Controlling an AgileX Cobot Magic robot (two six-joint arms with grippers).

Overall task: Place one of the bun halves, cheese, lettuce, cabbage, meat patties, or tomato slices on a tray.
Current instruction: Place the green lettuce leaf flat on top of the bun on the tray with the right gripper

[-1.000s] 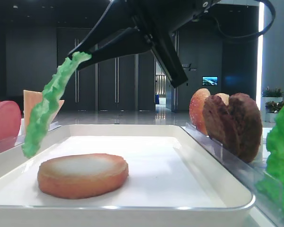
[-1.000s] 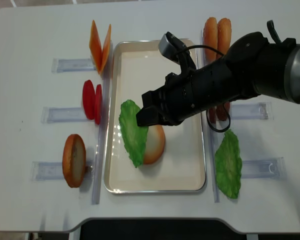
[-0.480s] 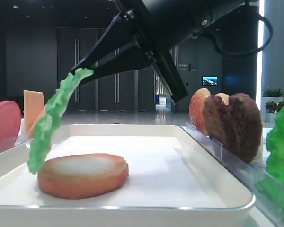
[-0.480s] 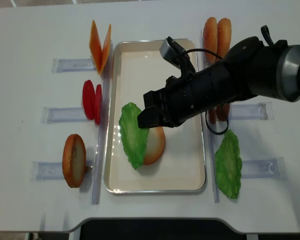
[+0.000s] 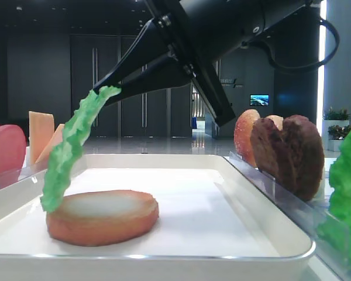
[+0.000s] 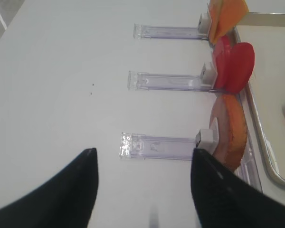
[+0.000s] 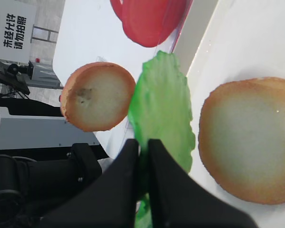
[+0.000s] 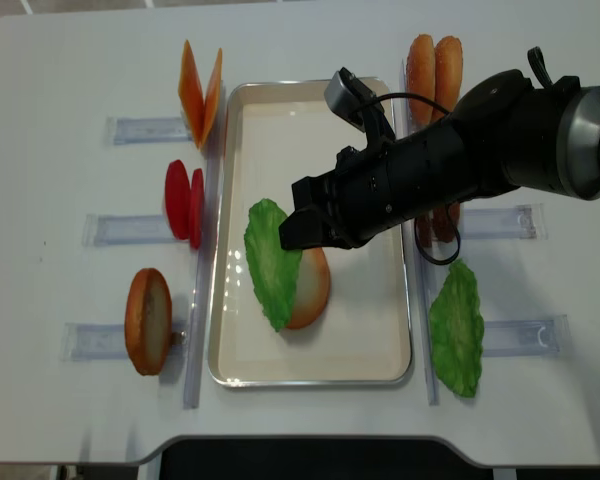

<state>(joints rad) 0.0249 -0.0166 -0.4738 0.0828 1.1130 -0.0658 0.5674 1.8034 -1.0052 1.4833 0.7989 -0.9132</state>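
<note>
Green leaf: I have the lettuce (image 5: 70, 149) dangling over the tray (image 8: 372, 350), its lower tip just at the left edge of the bun (image 5: 102, 215) lying on the tray floor.
Right end effector (image 7: 143, 148): pressed together, pinching the lettuce by its ruffled top edge.
Left end effector (image 6: 142, 183): spread, holding nothing, hovering over the tabletop (image 6: 61, 85) left of the tray.
Handling: I judge the leaf light and floppy; it bends under its own weight, so an edge pinch lets it swing and fold.
Grip spot: I'd keep hold on the rim, not the middle.
Risk: released off-centre, it may drape half off the bun.
Spare lettuce (image 8: 456, 328): right of the tray.
</note>
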